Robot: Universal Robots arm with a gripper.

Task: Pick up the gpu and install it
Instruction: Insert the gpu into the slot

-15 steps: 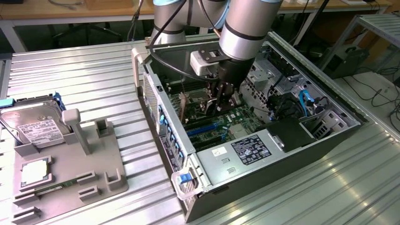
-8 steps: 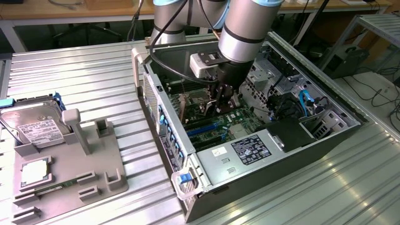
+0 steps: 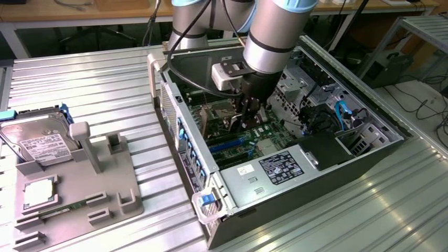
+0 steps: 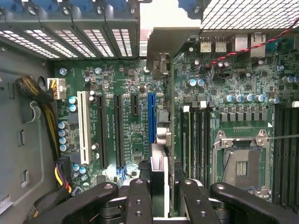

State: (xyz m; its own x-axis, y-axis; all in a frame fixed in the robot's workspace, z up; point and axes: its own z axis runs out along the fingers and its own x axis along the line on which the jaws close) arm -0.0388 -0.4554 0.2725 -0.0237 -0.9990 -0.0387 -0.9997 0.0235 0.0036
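Note:
The gpu (image 4: 159, 179) is seen edge-on in the wrist view as a thin dark card, with its pale silver bracket (image 4: 161, 44) toward the case's rear slot openings. My gripper (image 4: 161, 201) is shut on it, with one black finger (image 4: 139, 200) on each side. The card hangs over the motherboard, just beside the long blue slot (image 4: 152, 116). Whether its edge touches a slot I cannot tell. In the exterior view my gripper (image 3: 246, 116) reaches down inside the open computer case (image 3: 364, 152), above the green board.
A white slot (image 4: 84, 126), black slots and the processor socket (image 4: 240, 163) lie around the card. Cable bundles (image 4: 44, 100) run along the case wall. On the ribbed table, a grey fixture (image 3: 91, 178) holds a hard drive (image 3: 39, 139) and a chip (image 3: 39, 191).

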